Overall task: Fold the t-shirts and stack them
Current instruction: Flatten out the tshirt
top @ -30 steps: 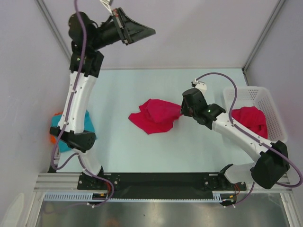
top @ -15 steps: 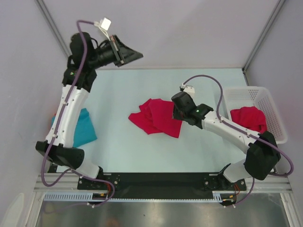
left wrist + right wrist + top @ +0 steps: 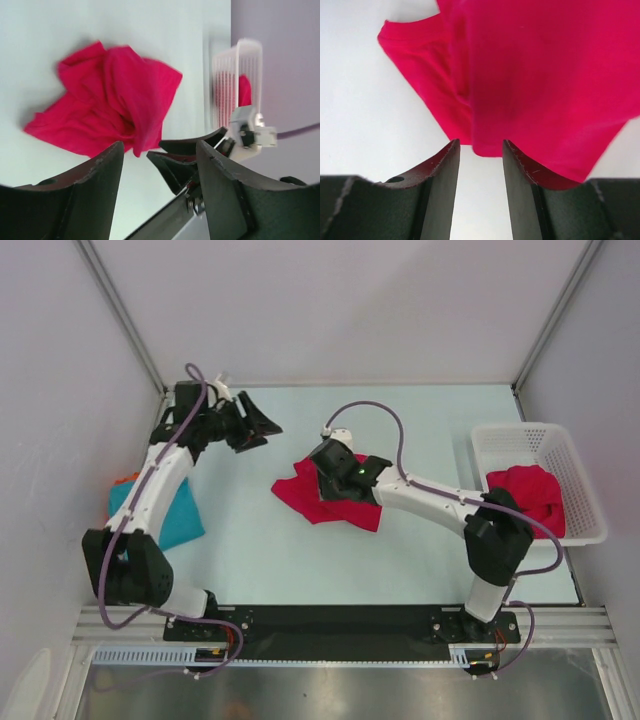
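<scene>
No writing, label, brand mark or number can be read in any view. The crimson t-shirt and the white basket show only plain, unmarked surfaces.

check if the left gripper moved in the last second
Yes. The left gripper swung from past the far edge of the table to above it, beside the red shirt.

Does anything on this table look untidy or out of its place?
Yes. The crimson t-shirt in the middle of the table lies crumpled, not folded, and a second crimson t-shirt is bunched in the white basket.
</scene>
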### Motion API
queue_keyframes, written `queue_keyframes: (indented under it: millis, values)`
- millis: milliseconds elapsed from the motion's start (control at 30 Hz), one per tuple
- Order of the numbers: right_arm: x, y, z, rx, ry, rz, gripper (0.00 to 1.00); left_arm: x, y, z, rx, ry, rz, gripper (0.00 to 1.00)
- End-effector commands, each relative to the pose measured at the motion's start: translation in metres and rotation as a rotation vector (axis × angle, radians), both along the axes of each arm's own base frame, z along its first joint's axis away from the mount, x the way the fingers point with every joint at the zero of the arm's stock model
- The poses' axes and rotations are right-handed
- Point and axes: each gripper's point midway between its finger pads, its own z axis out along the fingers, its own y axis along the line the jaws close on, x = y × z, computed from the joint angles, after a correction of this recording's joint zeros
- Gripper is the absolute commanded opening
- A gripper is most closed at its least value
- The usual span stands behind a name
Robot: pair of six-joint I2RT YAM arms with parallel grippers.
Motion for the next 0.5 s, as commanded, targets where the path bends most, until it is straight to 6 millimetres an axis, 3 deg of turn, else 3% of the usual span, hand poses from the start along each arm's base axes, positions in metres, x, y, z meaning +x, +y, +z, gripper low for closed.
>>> queue_keyframes:
  millis: [0, 133, 333, 433, 467]
  values:
    - [0.003, 0.023, 0.0, -0.002, 0.002, 0.058, 0.45, 0.0, 0.042, 0.046, -0.02, -0.181, 0.118, 0.66]
    - [0.005, 0.028, -0.022, -0.022, 0.034, 0.067, 0.45, -0.006, 0.052, 0.049, -0.028, -0.187, 0.129, 0.66]
    - [0.011, 0.011, -0.037, -0.089, 0.039, 0.041, 0.43, -0.007, 0.054, 0.055, -0.039, -0.197, 0.129, 0.67]
    - [0.015, 0.004, -0.035, -0.096, 0.022, 0.035, 0.24, -0.009, 0.053, 0.056, -0.041, -0.198, 0.127, 0.67]
    - [0.015, 0.002, -0.033, -0.093, 0.018, 0.036, 0.08, -0.009, 0.052, 0.054, -0.042, -0.194, 0.122, 0.68]
